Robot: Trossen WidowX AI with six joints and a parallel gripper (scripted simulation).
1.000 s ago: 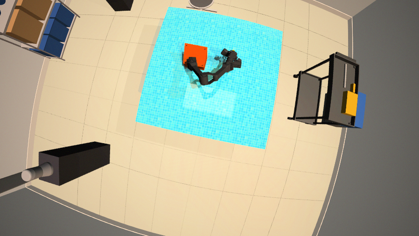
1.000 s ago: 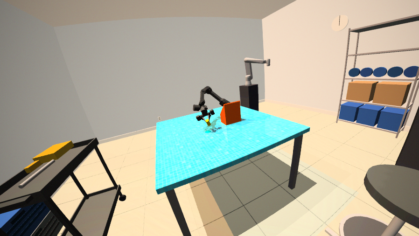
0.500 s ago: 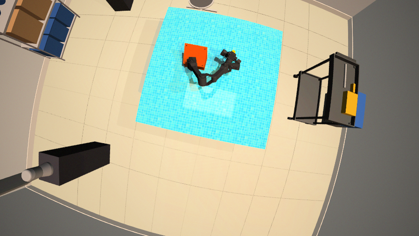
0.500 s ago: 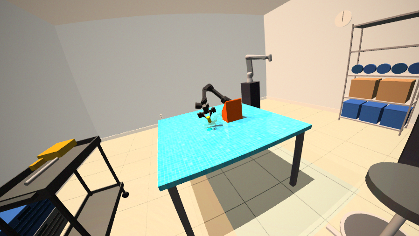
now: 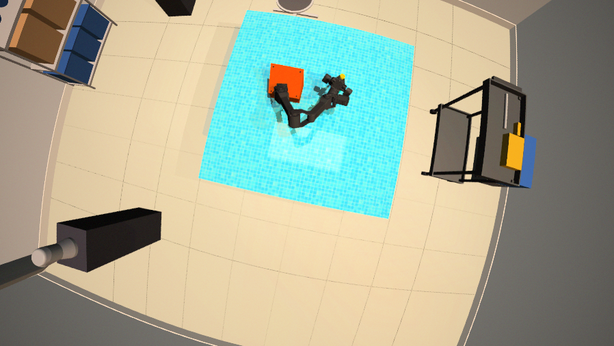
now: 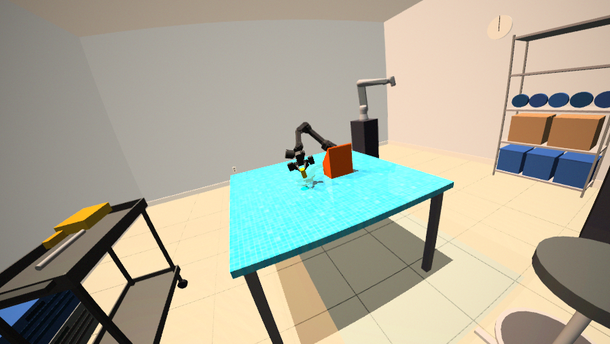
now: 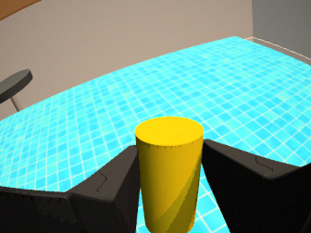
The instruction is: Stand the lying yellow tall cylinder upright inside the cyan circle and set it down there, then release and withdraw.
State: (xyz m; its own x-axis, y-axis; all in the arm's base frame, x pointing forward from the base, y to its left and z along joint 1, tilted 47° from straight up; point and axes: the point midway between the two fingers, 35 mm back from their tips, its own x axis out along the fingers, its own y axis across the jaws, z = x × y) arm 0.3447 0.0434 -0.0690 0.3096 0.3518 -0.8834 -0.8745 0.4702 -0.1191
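The yellow tall cylinder point(image 5: 342, 76) point(image 6: 303, 174) point(image 7: 169, 185) is held in the air above the table, close to upright with a slight tilt in the exterior view. My gripper point(image 6: 302, 170) point(image 7: 169, 150) is shut on it, one dark finger on each side near its top end. The cyan circle point(image 6: 304, 188) shows as a small darker patch on the table below the cylinder in the exterior view. In the wrist view only a sliver of it shows at the bottom edge, behind the cylinder's lower end. The arm hides it in the top view.
An orange-red block point(image 5: 286, 79) point(image 6: 341, 161) stands on the cyan tiled table point(image 5: 300, 189) point(image 6: 273, 221), beside the arm's base. The arm's shadow falls on the table near the circle. A dark cart point(image 5: 494, 128) point(image 6: 128, 221) and a stool point(image 6: 576, 264) point(image 7: 16, 85) stand off the table.
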